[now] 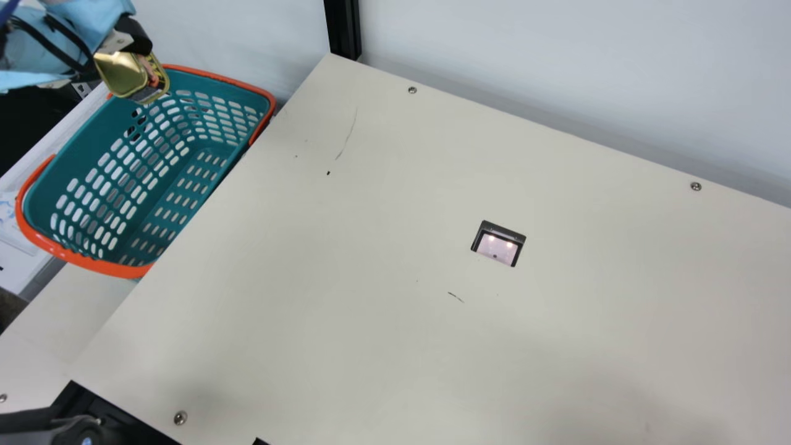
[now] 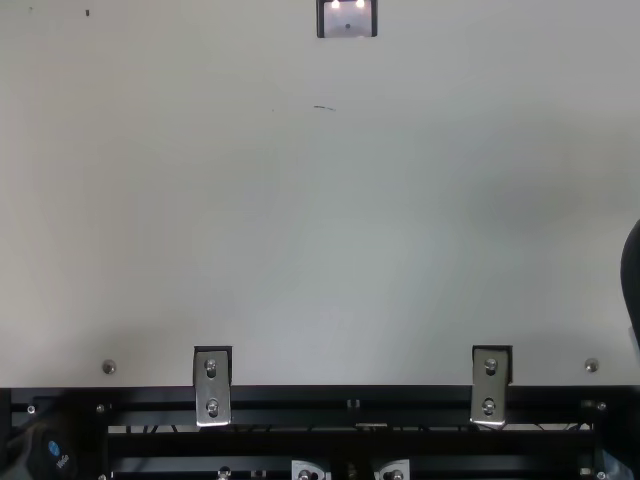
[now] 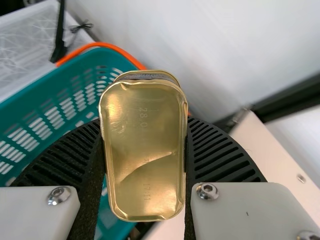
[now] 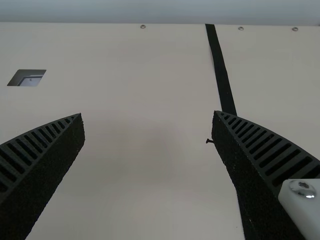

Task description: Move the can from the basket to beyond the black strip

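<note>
Left end effector [image 1: 116,54] is pinching the can [image 1: 117,73], one ribbed finger along each long side, gold face toward the wrist camera. Can sits at an angle up by the far end of the teal basket [image 1: 105,266], overlapping its orange rim in main view, off the counter's left edge. Basket is right beside that same edge, long side along it. Right end effector [image 4: 149,114] is spread wide above the counter [image 1: 371,259]. Black strip [image 4: 223,77] is in right wrist view, running in from the counter's wall-side edge, partly behind one finger. Dark-framed cutout [image 1: 498,245] in the counter, screw [image 1: 412,90] near the far edge.
</note>
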Controlling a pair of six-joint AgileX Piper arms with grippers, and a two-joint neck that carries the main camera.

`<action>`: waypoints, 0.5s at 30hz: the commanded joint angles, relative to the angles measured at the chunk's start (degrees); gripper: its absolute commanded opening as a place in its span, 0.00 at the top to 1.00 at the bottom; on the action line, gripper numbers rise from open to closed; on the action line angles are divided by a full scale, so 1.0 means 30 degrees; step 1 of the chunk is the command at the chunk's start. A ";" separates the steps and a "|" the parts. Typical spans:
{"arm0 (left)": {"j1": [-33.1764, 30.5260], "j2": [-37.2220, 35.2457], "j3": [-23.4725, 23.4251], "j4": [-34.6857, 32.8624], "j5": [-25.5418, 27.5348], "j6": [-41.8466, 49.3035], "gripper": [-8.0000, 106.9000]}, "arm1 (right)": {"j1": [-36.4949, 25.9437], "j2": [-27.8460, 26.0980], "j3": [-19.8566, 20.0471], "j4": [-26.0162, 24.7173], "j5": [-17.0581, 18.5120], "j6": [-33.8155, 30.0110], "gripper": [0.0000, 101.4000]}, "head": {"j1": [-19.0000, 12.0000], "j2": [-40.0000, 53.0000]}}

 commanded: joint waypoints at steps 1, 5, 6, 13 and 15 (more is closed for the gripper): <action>-0.0279 -0.1060 0.0035 -0.0433 0.0881 0.0155 0.84 | 0.0000 0.0000 0.0000 0.0000 0.0000 0.0000 0.00 | -0.0554 0.0272; -0.1079 -0.2259 0.0158 -0.0904 0.2190 0.0326 0.84 | 0.0000 0.0000 0.0000 0.0000 0.0000 0.0000 0.00 | -0.0554 0.0272; -0.1289 -0.2531 0.0201 -0.0898 0.2483 0.0339 0.84 | 0.0000 0.0000 0.0000 0.0000 0.0000 0.0000 0.00 | -0.0554 0.0272; -0.2451 -0.3718 0.0492 -0.0156 0.2978 0.0992 0.84 | 0.0000 0.0000 0.0000 0.0000 0.0000 0.0000 0.00 | -0.0554 0.0272; -0.2603 -0.3940 0.0492 0.0067 0.2951 0.1104 0.84 | 0.0000 0.0000 0.0000 0.0000 0.0000 0.0000 0.00 | -0.0554 0.0272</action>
